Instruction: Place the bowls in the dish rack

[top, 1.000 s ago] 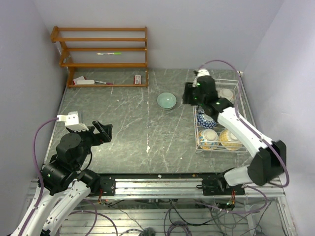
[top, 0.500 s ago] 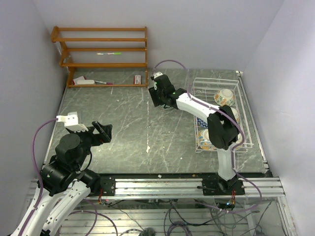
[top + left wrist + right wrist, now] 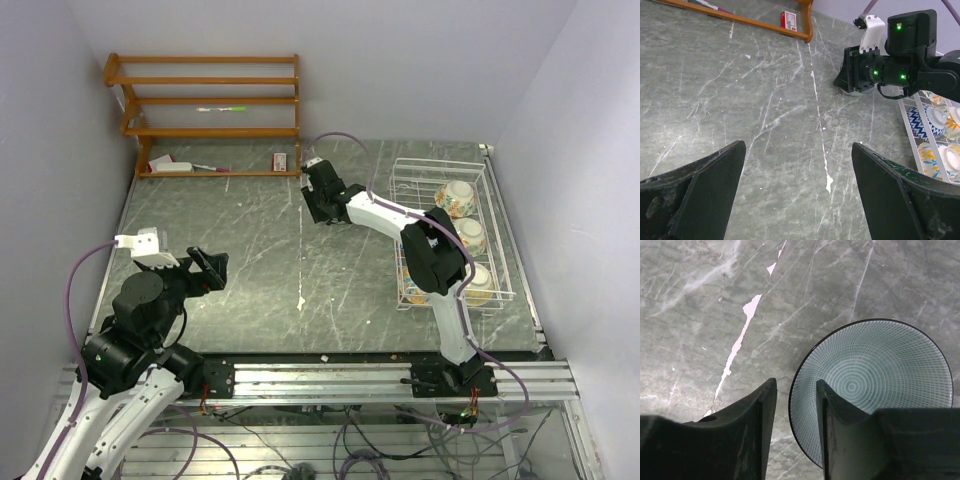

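A pale green bowl (image 3: 875,385) with a fine ring pattern sits on the grey marble table. My right gripper (image 3: 796,385) is open and narrow over the bowl's left rim, one finger (image 3: 840,430) above the inside and the other outside. In the top view the right gripper (image 3: 320,200) covers most of that bowl. The white wire dish rack (image 3: 430,163) stands at the right and holds several bowls (image 3: 457,196), among them a blue patterned one (image 3: 917,117). My left gripper (image 3: 210,265) is open and empty over bare table at the near left.
A brown wooden shelf unit (image 3: 200,110) stands against the back wall at the left, with a small red box (image 3: 788,20) and pens on it. Walls close in the table on the left, back and right.
My right arm has swung left from above the dish rack to the pale green bowl in the middle back of the table. The left arm has not moved.
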Tool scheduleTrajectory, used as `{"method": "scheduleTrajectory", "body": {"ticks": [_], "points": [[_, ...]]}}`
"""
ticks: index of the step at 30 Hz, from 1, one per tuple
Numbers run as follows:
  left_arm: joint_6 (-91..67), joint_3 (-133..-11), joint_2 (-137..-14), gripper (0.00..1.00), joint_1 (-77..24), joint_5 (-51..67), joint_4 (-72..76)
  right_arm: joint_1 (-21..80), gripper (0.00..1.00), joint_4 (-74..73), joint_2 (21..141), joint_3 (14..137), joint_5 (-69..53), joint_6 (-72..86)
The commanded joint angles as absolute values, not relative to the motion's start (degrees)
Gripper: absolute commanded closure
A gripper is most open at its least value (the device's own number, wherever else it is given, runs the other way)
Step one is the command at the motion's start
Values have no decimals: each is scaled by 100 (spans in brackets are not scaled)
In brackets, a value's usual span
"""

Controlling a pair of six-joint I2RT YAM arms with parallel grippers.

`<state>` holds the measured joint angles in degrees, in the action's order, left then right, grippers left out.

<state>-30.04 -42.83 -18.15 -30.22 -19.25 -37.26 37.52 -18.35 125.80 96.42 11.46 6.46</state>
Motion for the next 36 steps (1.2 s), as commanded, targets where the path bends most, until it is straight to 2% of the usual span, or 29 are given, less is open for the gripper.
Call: {"method": "scheduleTrajectory", "body": {"ticks": [1, 4, 7, 11, 16, 22, 25, 30, 36], "points": [[-3023, -4438, -1792, 2, -3067, -1981, -3718, 3738, 69, -1784, 12614, 9696, 1329, 687], [-3032, -4430, -1769, 2, -3067, -2003, -3718, 3735, 90, -1708, 12462, 9555, 1399, 782], [-3032, -4430, -1773, 2, -3067, -2012, -3725, 3735, 98, -1411, 12054, 9250, 1190, 865], [-3037, -4438, -1803, 2, -3067, -2014, -3733, 3710, 100, -984, 11440, 8871, 703, 1150], [-3047, -4438, -1818, 2, -3067, -2026, -3735, 3450, 100, -123, 10348, 8062, -465, 1739], [-3043, -4438, -1861, 2, -3074, -2037, -3744, 2309, 100, 1492, 8889, 6546, -2248, 3051], [-3046, -4438, -1861, 2, -3076, -2052, -3750, 1677, 100, 1883, 8360, 6018, -2560, 3422], [-3054, -4438, -1857, 2, -3085, -2063, -3748, 736, 100, 2427, 8109, 5346, -3351, 4029], [-3057, -4447, -1898, 2, -3094, -2073, -3762, -199, 100, 4052, 8431, 4627, -4442, 5315]]}}
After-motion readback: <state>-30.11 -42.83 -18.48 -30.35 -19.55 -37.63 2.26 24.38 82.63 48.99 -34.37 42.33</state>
